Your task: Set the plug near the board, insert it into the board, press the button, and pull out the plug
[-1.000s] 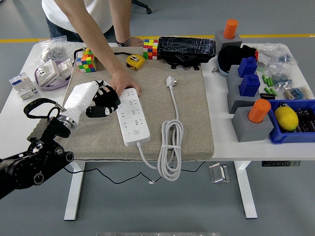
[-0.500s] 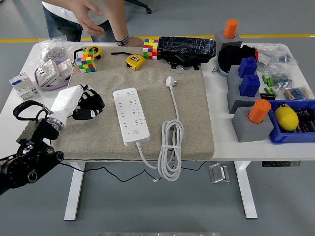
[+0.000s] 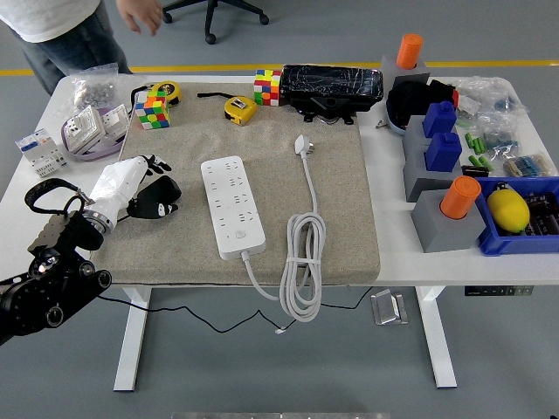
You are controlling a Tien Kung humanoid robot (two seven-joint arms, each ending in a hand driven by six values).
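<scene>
Withdrawn from the table since half a second ago, the person's hand point(image 3: 142, 15) is now raised at the top edge, while the power strip point(image 3: 232, 206) has stayed put.
The left hand point(image 3: 150, 194) has been lowered slightly onto the beige mat point(image 3: 349, 218), left of the strip and apart from it; its black fingers point(image 3: 164, 208) are loosely curled and nothing is grasped. The plug point(image 3: 302, 145) lies unplugged on the mat, right of the strip's far end, with its white cable point(image 3: 301, 262) coiled over the near edge.

power strips: 1 point(image 3: 232, 206) | plugs: 1 point(image 3: 302, 145) | Rubik's cubes: 2 point(image 3: 150, 112) point(image 3: 267, 86) | tape measures: 2 point(image 3: 239, 108) point(image 3: 166, 90)
</scene>
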